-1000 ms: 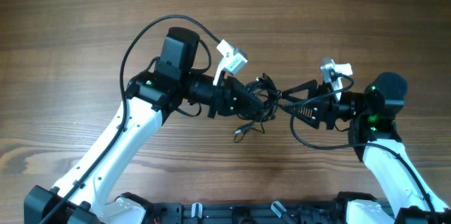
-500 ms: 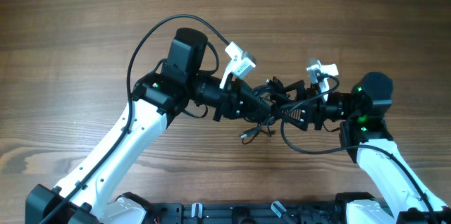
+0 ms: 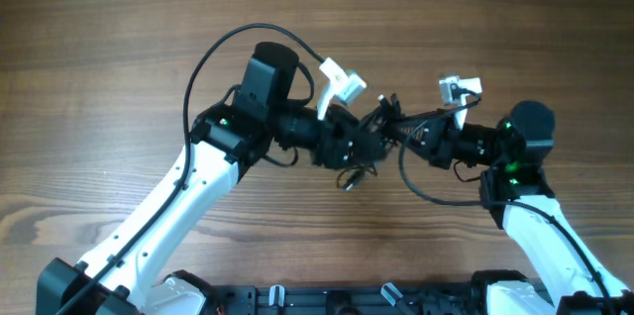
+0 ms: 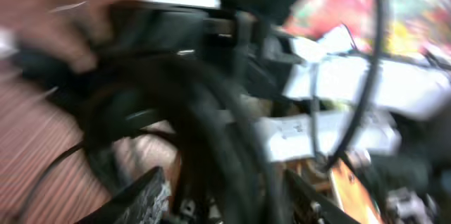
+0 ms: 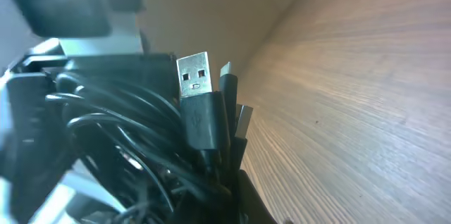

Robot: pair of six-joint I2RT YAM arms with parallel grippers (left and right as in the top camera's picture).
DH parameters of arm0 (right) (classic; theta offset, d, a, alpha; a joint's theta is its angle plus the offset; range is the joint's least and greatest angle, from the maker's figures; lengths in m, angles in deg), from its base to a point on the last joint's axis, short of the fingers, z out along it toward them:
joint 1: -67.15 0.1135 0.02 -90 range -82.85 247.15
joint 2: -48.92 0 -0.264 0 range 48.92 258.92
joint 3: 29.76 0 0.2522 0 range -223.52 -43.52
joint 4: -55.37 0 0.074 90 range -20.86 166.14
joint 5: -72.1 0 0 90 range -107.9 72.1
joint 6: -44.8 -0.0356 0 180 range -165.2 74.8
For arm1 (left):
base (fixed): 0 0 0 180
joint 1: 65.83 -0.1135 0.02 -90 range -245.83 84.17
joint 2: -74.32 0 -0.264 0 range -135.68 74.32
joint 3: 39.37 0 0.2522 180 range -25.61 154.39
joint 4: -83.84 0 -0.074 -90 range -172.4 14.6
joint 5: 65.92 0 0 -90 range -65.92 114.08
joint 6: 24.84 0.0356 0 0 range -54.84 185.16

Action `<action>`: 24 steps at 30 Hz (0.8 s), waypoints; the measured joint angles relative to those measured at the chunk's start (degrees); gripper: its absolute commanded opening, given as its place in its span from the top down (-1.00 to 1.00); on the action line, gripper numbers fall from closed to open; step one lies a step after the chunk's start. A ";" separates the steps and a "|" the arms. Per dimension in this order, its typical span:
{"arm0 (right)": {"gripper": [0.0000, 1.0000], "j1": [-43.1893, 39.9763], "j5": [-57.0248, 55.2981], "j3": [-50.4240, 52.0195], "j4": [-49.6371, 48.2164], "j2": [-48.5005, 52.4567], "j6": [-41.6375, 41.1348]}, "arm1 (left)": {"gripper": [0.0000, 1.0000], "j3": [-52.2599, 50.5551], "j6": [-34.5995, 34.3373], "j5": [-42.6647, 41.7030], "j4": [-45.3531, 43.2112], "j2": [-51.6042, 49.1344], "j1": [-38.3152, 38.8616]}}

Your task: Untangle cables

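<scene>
Between both arms at frame centre, the cables [image 3: 367, 149] bunch over the bench [image 3: 99, 57]. The right tool [image 3: 394, 129] pinches them from the right, and the left tool [image 3: 355, 137], spread, crowds their left side.

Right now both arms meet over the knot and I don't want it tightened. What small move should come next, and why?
Probably draw the right gripper slowly back toward its own side. It looks shut on the cables, a plug poking up beside it, while the left gripper stands open around them, so a gentle pull could show which cord slides free.
</scene>
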 measured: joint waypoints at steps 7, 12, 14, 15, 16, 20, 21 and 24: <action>0.91 -0.50 -1.53 0.02 1.38 0.04 -7.69 | 0.25 0.00 -15.82 20.96 -0.39 0.00 1.22; 0.91 -0.50 -2.32 0.02 1.64 0.04 -11.30 | 0.30 0.00 -19.78 29.79 -2.12 0.00 4.15; 0.91 -0.50 -3.43 0.02 1.64 0.04 -11.93 | 0.28 0.00 -20.20 31.91 -2.05 0.00 5.18; 0.91 -0.50 -4.07 0.02 1.64 0.04 -12.11 | 0.27 0.00 -20.33 32.28 -1.84 0.00 5.29; 0.91 -0.50 -5.60 0.02 1.64 0.04 -12.61 | 0.27 0.00 -20.37 32.72 -1.05 0.00 5.33; 0.90 -0.42 -6.51 0.02 2.01 0.04 -13.20 | 0.40 0.15 -20.83 33.73 2.29 0.02 4.68; 0.91 -0.26 -6.73 0.02 2.08 0.07 -13.20 | 0.40 0.15 -20.79 33.68 2.91 0.02 4.26; 0.91 -0.11 -7.13 0.02 2.45 0.09 -13.42 | 0.41 0.17 -20.81 33.48 3.28 0.17 3.74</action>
